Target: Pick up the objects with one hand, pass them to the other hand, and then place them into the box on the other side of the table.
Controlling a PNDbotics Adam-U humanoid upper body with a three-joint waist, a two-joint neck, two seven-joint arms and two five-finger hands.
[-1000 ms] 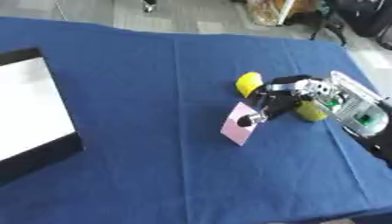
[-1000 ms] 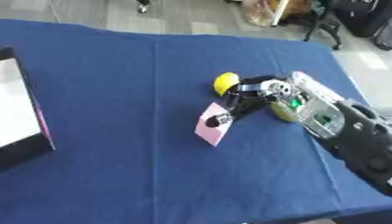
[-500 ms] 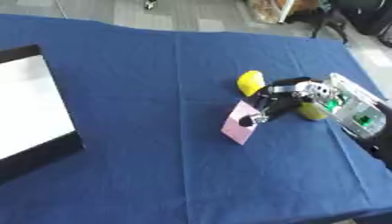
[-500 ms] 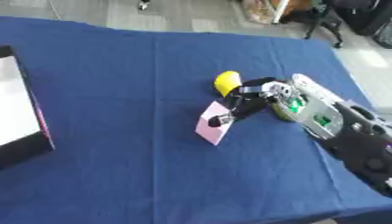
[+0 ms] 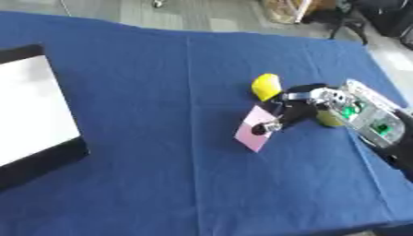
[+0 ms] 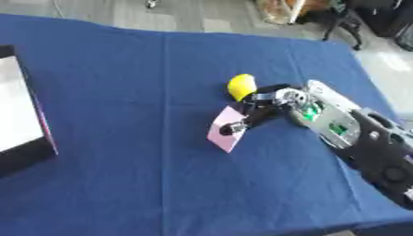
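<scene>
Reaching in from the right edge of the frame, the right hand (image 6: 260, 110) is lying low over the blue tablecloth (image 5: 161, 175) right of centre, its dark fingers curling down over the upper edge of a pink block (image 5: 255, 128). The fingertips are at the block, but whether they are pinching it or not cannot be told. The block is lying tilted on the cloth, its lower corner pointing toward the bottom of the frame.

Just above the hand, a yellow object (image 5: 265, 86) is sitting on the cloth, close beside the fingers. Another yellow-green object (image 5: 327, 118) is showing partly behind the wrist, mostly hidden by it.

At the left edge of the frame, well apart from the hand, a box (image 5: 44, 154) with a black rim and white inside is waiting. Grey floor and dark chair legs are showing beyond the table's far edge at the top. No writing can be read anywhere.
</scene>
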